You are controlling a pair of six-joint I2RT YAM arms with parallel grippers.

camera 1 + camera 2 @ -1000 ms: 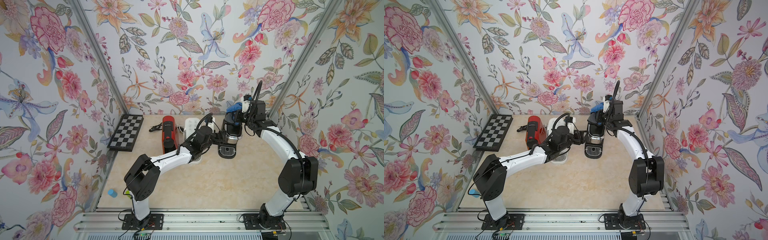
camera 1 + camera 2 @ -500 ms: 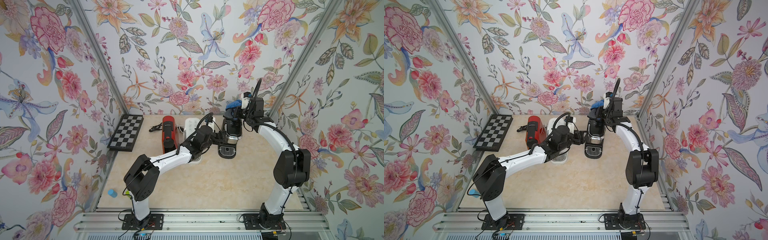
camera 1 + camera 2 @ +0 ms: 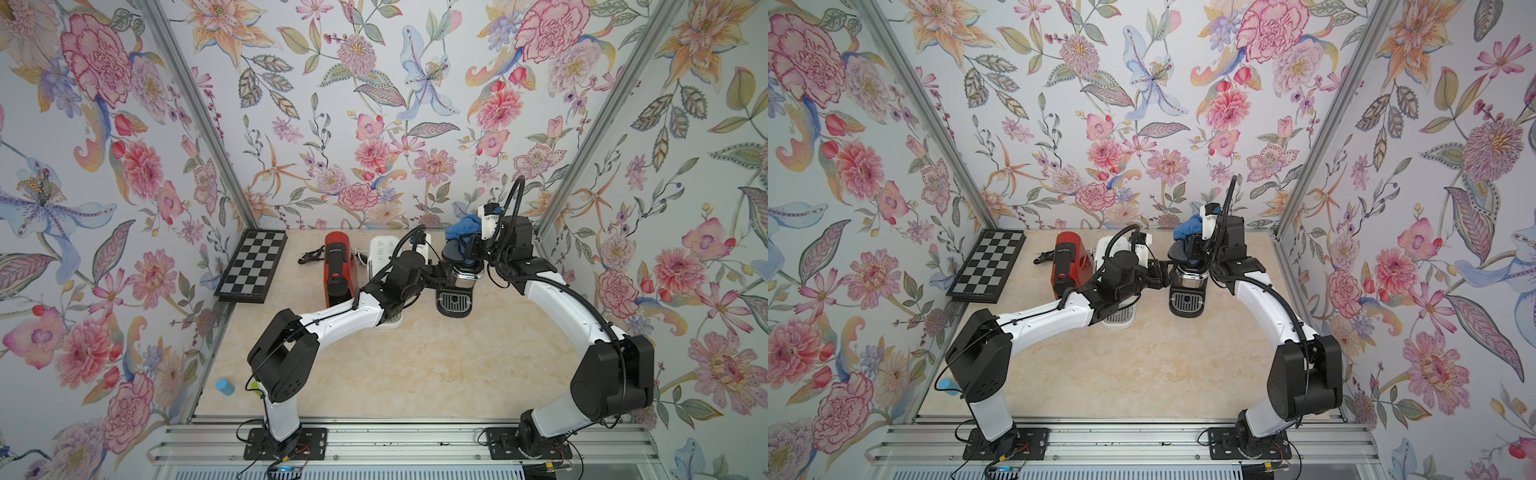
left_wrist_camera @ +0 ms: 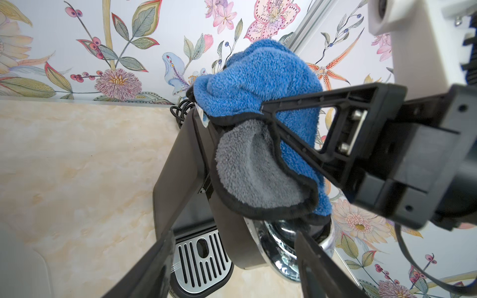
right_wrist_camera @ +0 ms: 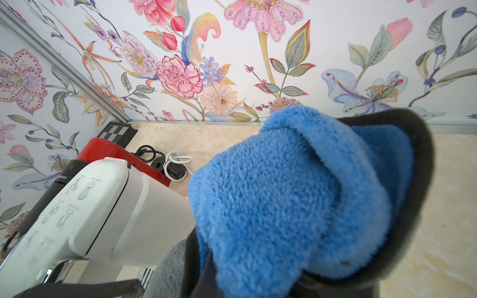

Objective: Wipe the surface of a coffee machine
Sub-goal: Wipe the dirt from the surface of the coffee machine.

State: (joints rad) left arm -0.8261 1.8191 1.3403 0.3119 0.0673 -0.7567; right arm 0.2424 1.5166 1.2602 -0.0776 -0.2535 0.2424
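Note:
A dark coffee machine (image 3: 454, 300) (image 3: 1185, 304) with a chrome head stands at the back right of the table. My right gripper (image 3: 470, 250) (image 3: 1194, 252) is shut on a blue and grey cloth (image 3: 461, 228) (image 3: 1187, 228) and holds it on the machine's top. In the right wrist view the cloth (image 5: 284, 193) hides the fingers. My left gripper (image 3: 439, 276) (image 3: 1162, 274) (image 4: 233, 234) reaches in from the left. Its fingers stand part open at the left side of the coffee machine (image 4: 180, 160), with nothing between them.
A white coffee machine (image 3: 382, 254) (image 5: 90, 206) and a red one (image 3: 336, 266) stand just left of the dark one, with coiled cables (image 3: 309, 255) behind. A chessboard (image 3: 253, 266) lies by the left wall. A small blue cylinder (image 3: 224, 385) sits at the front left.
My right arm's elbow swung inward and then back out, and the cloth shifted slightly on the machine's top. The left arm has stayed in place.

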